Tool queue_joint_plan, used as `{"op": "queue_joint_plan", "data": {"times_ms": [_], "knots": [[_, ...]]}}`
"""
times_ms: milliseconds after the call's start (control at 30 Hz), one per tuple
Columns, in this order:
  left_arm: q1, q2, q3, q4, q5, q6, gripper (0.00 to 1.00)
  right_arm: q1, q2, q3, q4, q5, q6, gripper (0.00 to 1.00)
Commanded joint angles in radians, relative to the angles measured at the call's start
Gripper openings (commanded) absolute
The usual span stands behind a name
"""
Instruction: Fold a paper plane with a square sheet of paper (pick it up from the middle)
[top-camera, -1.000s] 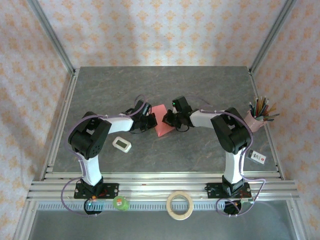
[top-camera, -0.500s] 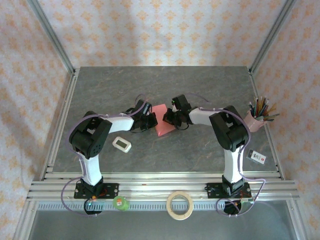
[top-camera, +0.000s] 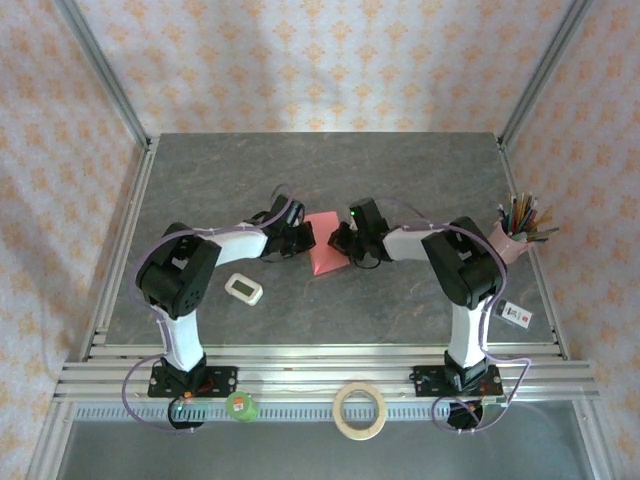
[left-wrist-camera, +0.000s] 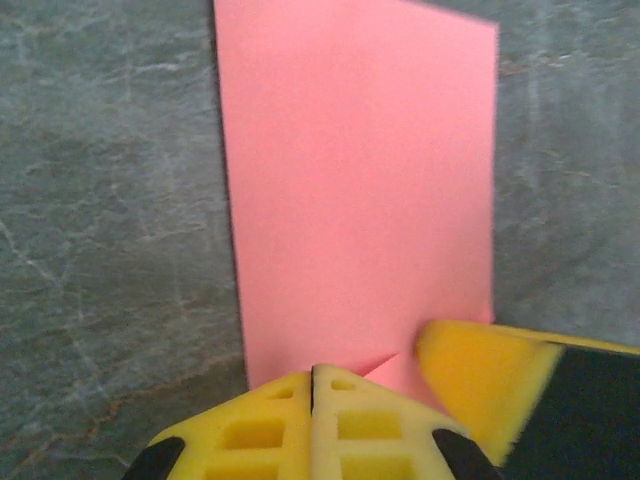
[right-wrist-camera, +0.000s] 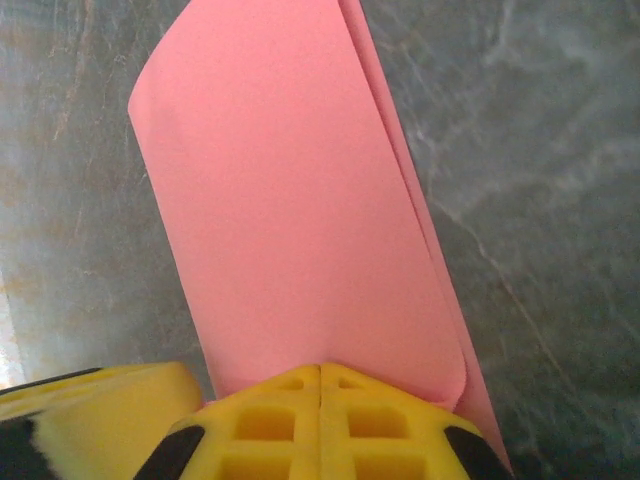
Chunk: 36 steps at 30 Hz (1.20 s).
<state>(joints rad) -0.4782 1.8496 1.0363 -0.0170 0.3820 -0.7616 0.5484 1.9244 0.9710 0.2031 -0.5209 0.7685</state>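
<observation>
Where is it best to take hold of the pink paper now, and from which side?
Probably the open long edge of the paper, opposite the soft fold, coming in low over the table from that side. The sheet lies doubled and nearly flat, so both free layers there pinch together; the fold bulges.

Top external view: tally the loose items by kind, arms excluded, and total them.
Pink paper sheet: 1
White gadget: 1
Cup of pens: 1
Tape roll: 1
Green round object: 1
Small white tag: 1
Total: 6
</observation>
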Motion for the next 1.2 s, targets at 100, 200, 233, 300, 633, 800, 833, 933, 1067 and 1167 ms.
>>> {"op": "queue_joint_plan", "data": {"times_ms": [100, 200, 233, 300, 633, 800, 833, 933, 1067, 1167], "knots": [[-0.011, -0.101, -0.025, 0.069, 0.068, -0.066, 0.05, 0.028, -0.010, -0.096, -0.076, 0.130, 0.157, 0.00], [-0.029, -0.117, -0.042, 0.066, 0.071, -0.099, 0.07, 0.029, -0.012, -0.096, -0.085, 0.147, 0.168, 0.00], [-0.035, -0.119, -0.047, 0.062, 0.070, -0.109, 0.07, 0.029, -0.010, -0.095, -0.087, 0.150, 0.170, 0.00], [-0.054, -0.125, -0.062, 0.062, 0.061, -0.134, 0.07, 0.028, -0.005, -0.094, -0.088, 0.149, 0.179, 0.00], [-0.118, -0.093, -0.108, 0.071, 0.049, -0.197, 0.06, 0.028, 0.007, -0.108, -0.073, 0.147, 0.203, 0.00], [-0.123, -0.075, -0.113, 0.079, 0.024, -0.216, 0.06, 0.029, 0.007, -0.114, -0.070, 0.149, 0.207, 0.00], [-0.123, -0.072, -0.115, 0.080, 0.018, -0.218, 0.05, 0.028, 0.008, -0.115, -0.068, 0.148, 0.207, 0.00], [-0.123, -0.056, -0.123, 0.084, 0.006, -0.224, 0.05, 0.028, 0.012, -0.115, -0.068, 0.147, 0.207, 0.00], [-0.123, -0.041, -0.131, 0.097, 0.005, -0.230, 0.05, 0.028, 0.011, -0.115, -0.070, 0.148, 0.207, 0.00], [-0.123, -0.039, -0.132, 0.085, -0.013, -0.222, 0.05, 0.029, 0.012, -0.115, -0.071, 0.149, 0.206, 0.00]]}}
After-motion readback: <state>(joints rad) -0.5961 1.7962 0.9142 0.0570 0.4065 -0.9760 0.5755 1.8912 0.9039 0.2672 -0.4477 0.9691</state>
